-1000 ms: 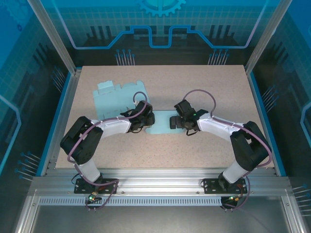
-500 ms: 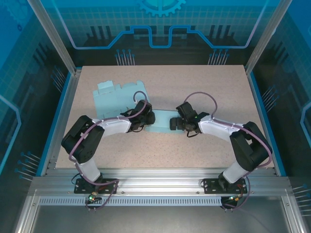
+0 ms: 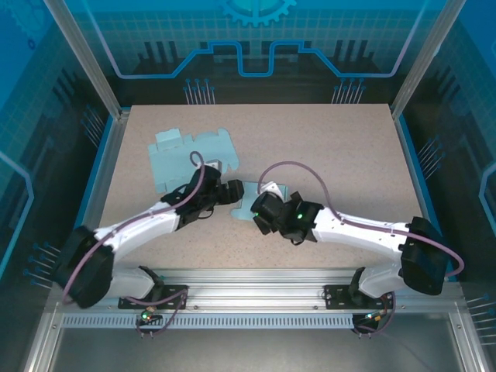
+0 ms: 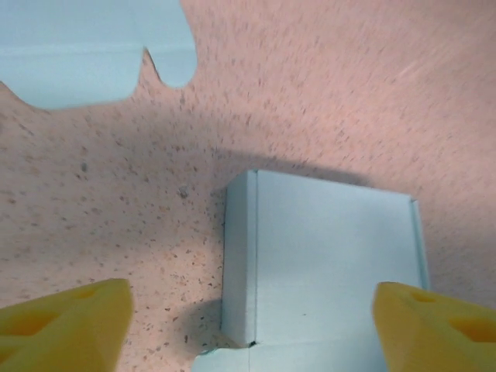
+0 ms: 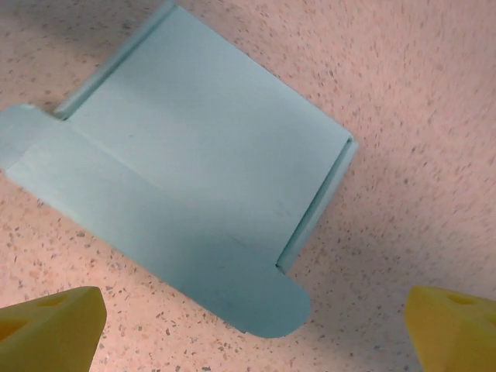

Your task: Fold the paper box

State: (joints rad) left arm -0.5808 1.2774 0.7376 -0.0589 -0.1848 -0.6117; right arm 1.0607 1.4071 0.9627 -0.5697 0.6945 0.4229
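– Pincers first, overhead view: your left gripper (image 3: 227,191) and right gripper (image 3: 260,214) both stand with jaws apart, holding nothing.
– Note the change. A second ago both sat over the paper box (image 3: 273,189), the left one narrowed on it. You have since spread the left one and drawn both arms toward the near edge. The box lies on the table (image 3: 341,139), beneath and between the two grippers; a flat blank (image 3: 184,155) rests far-left.
– Pose: your left arm stretches long and low from its base; your right arm reaches leftward across the near half.
– Left wrist view: yellow fingertips (image 4: 62,325) sit wide apart, with the box (image 4: 325,256) between and ahead of them, one edge creased upright. The blank's (image 4: 85,46) scalloped edge lies apart from it.
– Right wrist view: fingertips (image 5: 46,325) again wide apart. The box (image 5: 201,170) lies flat, narrow folded strips along two sides and a rounded tab (image 5: 263,310) nearest you.
– Reading: one crease looks pressed and released, and the walls still need raising.
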